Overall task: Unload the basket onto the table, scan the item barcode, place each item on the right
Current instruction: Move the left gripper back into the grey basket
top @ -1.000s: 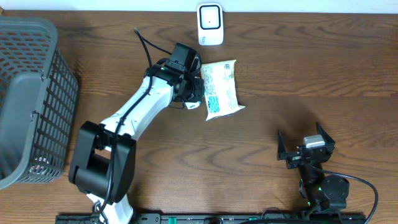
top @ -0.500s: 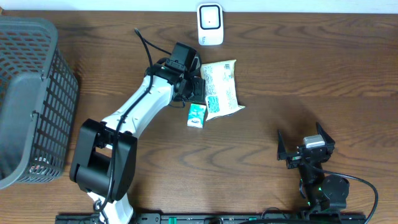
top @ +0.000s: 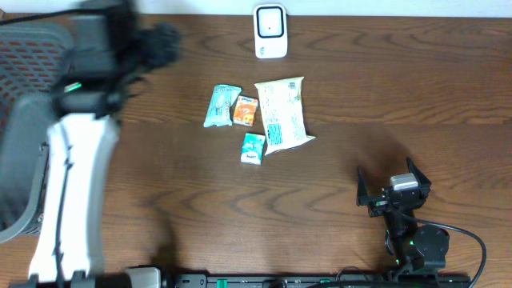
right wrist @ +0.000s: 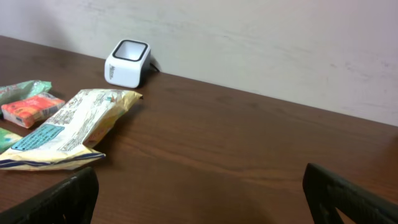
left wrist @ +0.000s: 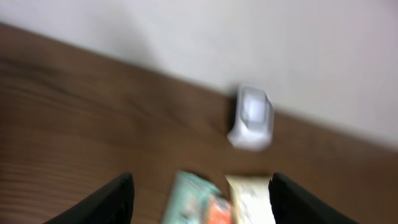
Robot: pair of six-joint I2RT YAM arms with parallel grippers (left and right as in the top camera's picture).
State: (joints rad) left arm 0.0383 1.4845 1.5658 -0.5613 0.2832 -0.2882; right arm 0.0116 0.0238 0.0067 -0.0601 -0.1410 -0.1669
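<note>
**A:** From overhead, what is hard to read?

**B:** The left arm point(top: 72, 160), white and smeared, runs up the left edge over a grey mesh basket point(top: 20, 184) that the frame cuts off. The arm's dark far end is pure blur, so nothing can be told from it.

**A:** And the goods?

**B:** Four lie on the dark wood-grain worktop point(top: 360, 88), below the white, rounded scanner point(top: 270, 32) at the far edge. There is a crinkled teal packet point(top: 222, 106) with an orange packet point(top: 246, 111) just beside it. Then come a large cream pouch point(top: 284, 114) and a small teal-and-white box point(top: 254, 149) by the pouch's lower corner. Their print is too small to read. The right gripper point(top: 392, 186) sits well apart near the front, spread wide and empty.

**A:** The left wrist view?

**B:** Everything is soft. The left gripper point(left wrist: 200, 183) stands wide, with nothing between its black fingers point(left wrist: 115, 202). The scanner is ahead against a pale wall point(left wrist: 280, 50), and the packets are cut off at the bottom edge.

**A:** Right wrist?

**B:** Sharp. Black fingers fill both lower corners, far apart. The glossy pouch lies flat at the left, and the frame clips the two packets beyond it.
</note>
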